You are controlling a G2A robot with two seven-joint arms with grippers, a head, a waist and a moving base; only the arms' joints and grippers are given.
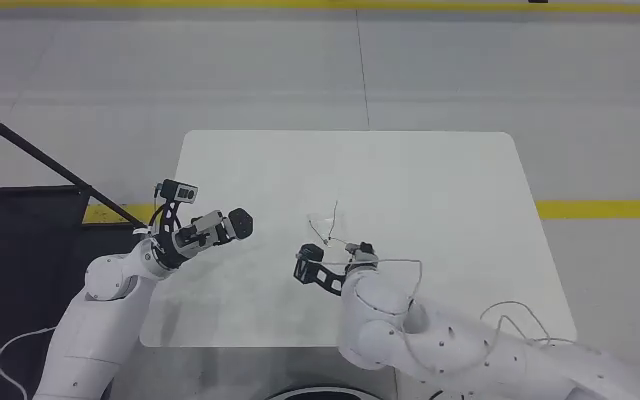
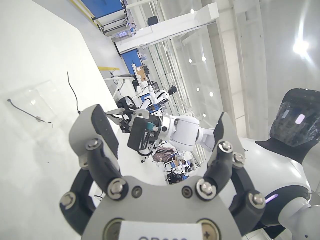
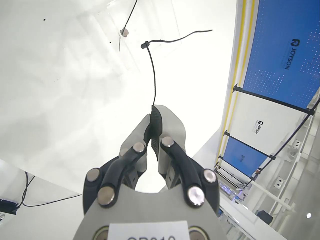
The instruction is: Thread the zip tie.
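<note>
Right jaws: clenched on zip tie (image 3: 154, 76) strap, above desk (image 3: 62, 88)
Left jaws: released, well apart from tie
Second tie (image 3: 134, 8): lying on clear sheet (image 3: 160, 13)

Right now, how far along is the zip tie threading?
Done: the right gripper is shut on the zip tie, pinching its strap. In hand: strap shows on both sides of the head; whether the tail is through it, I cannot tell. Remaining: the open left gripper holds nothing, and a second tie lies on the clear sheet.

A zip tie (image 3: 134, 9) lies on the table's (image 1: 450, 180) sheet (image 3: 160, 8), a second tie (image 3: 154, 76) nearby.
</note>
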